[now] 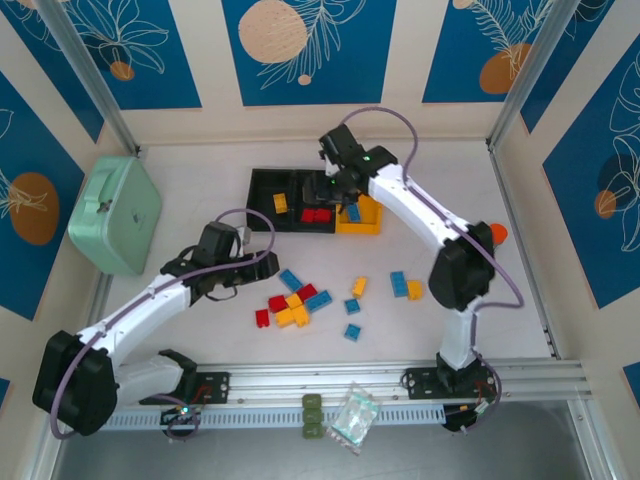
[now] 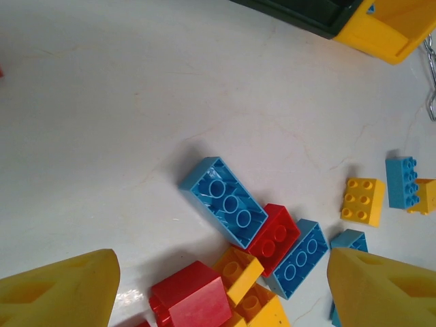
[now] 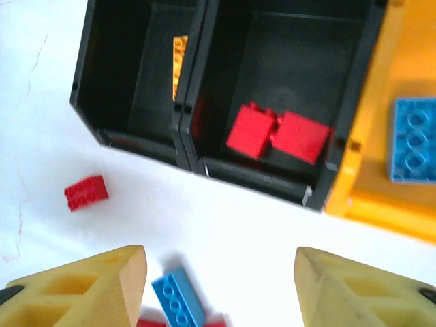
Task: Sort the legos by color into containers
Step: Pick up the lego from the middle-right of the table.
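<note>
Setting: white surface (image 1: pixel 200 160) walled by cream panels with blue leaf-print insets; aluminium rail along the near edge.

Containers (image 1: pixel 262 190): three open bins joined in a row at the centre back, two black and one yellow-orange at the right end.
- Left black bin: one yellow brick (image 3: pixel 179 58), near the dividing wall.
- Middle black bin: two red bricks (image 3: pixel 252 129), touching side by side.
- Yellow-orange bin: one blue brick (image 3: pixel 412 139), hollow side up.

Legos (image 1: pixel 292 300), loose: a mixed red, yellow and blue cluster in front of the bins, several touching or overlapping; further yellow and blue pieces scattered to its right, well apart from the bins.

Left hand (image 2: pixel 221 272): fingers spread wide, nothing between them, low over the cluster's left part.

Right hand (image 3: pixel 221 266): fingers spread, gripping nothing, above the near edge of the black bins.

Other items: mint-green case (image 1: pixel 115 212) at far left; olive-green blocks (image 1: pixel 313 415) and clear bag (image 1: pixel 355 417) on the rail.
</note>
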Robot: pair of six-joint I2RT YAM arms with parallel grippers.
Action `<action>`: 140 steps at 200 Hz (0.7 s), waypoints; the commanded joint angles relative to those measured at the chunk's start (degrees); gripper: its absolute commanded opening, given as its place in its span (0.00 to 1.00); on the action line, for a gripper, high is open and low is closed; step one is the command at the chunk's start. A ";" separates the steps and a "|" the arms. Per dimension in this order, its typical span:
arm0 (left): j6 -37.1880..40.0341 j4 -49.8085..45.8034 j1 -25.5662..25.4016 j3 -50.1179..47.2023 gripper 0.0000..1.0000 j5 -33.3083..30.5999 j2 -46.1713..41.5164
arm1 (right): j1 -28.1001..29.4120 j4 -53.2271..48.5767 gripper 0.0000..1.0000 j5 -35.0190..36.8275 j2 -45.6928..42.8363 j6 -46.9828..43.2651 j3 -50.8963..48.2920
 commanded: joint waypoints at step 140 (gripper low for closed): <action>6.01 8.70 -12.07 12.17 0.79 8.53 18.06 | -20.11 -0.52 0.64 -0.77 -31.81 7.39 -54.42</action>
